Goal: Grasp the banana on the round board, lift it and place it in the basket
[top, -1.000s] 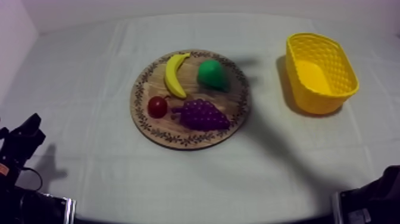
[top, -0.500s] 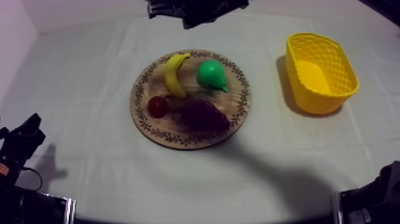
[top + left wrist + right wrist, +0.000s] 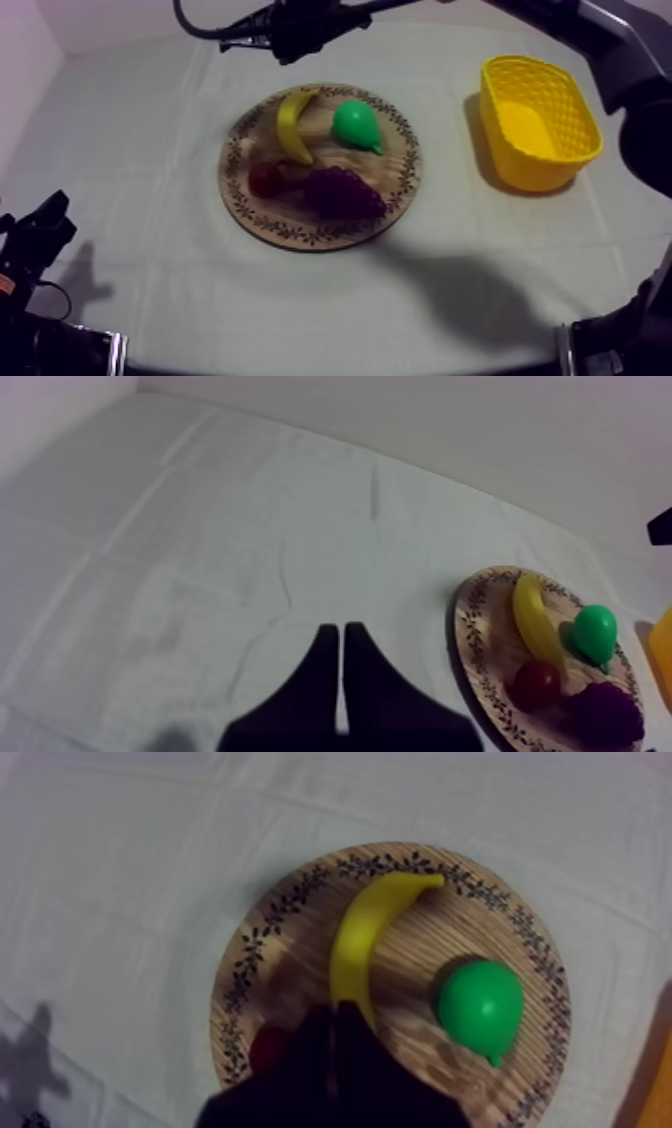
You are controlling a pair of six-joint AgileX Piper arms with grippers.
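Overhead, closed right pincer (image 3: 335, 1010) hovers above banana (image 3: 362, 937) by board (image 3: 262, 934) rim

no lettering to read anywhere, no labels or numbers, only ornament round the wooden board (image 3: 232, 190)

Banana (image 3: 291, 126): yellow, curved, lay flat on the upper-left part of the round wooden board (image 3: 243, 208), which had a patterned rim and sat at frame centre. Yellow basket (image 3: 532, 168): latticed, upright, at upper right, well apart from the board.
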